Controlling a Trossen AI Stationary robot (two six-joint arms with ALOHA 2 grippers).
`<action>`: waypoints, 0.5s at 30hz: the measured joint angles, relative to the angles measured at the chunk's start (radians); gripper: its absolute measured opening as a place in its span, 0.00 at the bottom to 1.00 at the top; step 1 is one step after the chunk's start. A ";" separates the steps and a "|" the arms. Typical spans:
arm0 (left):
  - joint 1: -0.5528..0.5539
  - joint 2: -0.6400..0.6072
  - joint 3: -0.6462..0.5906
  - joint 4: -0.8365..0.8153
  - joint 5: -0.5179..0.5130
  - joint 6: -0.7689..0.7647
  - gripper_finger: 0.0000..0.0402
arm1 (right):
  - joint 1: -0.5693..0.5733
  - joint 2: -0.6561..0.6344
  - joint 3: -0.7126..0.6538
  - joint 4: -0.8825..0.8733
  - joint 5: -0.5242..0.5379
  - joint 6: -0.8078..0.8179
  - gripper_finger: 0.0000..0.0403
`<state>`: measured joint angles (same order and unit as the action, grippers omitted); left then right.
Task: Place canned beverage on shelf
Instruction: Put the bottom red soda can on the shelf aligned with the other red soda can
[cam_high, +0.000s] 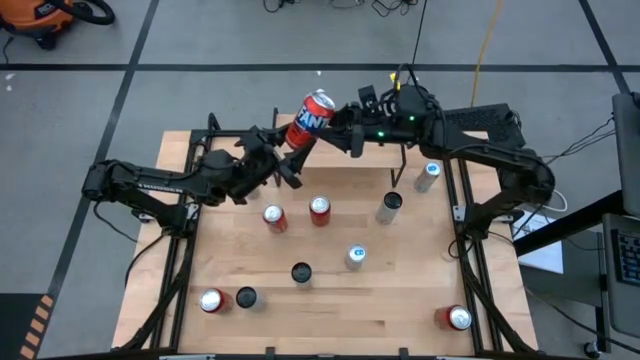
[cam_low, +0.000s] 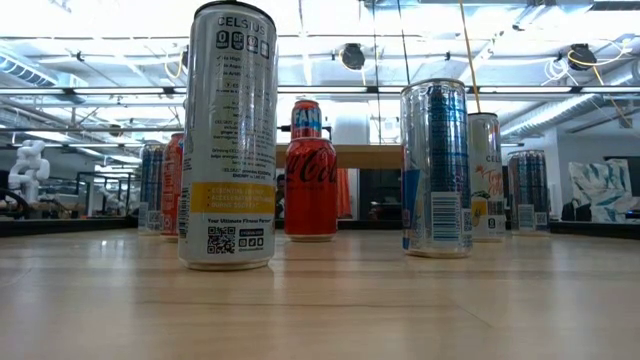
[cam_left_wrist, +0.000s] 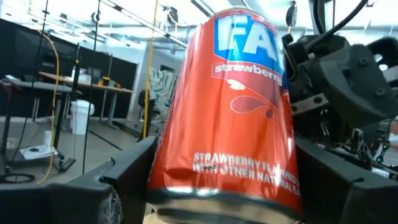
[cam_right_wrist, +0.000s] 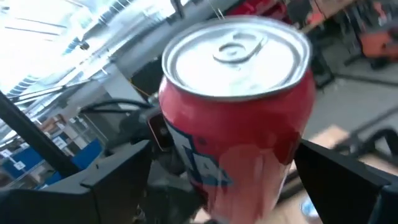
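A red can (cam_high: 309, 119) is held tilted in the air above the table's (cam_high: 400, 300) far edge, between both grippers.

The table is of light wood, with some ten cans standing on it, and a grey floor marked with dark lines is seen around it; in the low view a ceiling with pipes and lights is seen behind the cans. The shelf (cam_low: 365, 156) is glimpsed past them at the table's far side. The can's long axis is slanted, its silver top pointed up and toward the right gripper (cam_high: 338, 126), whose fingers stand wide apart on either side of it. Its lower end is clamped by the left gripper (cam_high: 287, 152).
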<state>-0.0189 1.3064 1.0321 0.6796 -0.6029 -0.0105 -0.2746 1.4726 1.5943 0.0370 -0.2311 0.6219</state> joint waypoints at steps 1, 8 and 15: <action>0.000 0.000 0.000 0.003 0.000 0.000 0.74 | 0.000 0.004 0.000 0.028 0.004 -0.007 0.91; -0.001 -0.002 0.001 -0.001 -0.014 0.002 0.74 | -0.008 0.018 0.000 0.109 0.026 -0.015 0.88; -0.001 -0.001 0.001 -0.018 -0.029 0.025 0.74 | -0.017 0.028 0.000 0.113 0.029 -0.005 0.83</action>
<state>-0.0200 1.3056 1.0328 0.6619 -0.6315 0.0147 -0.2916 1.5009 1.5940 0.1499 -0.2021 0.6172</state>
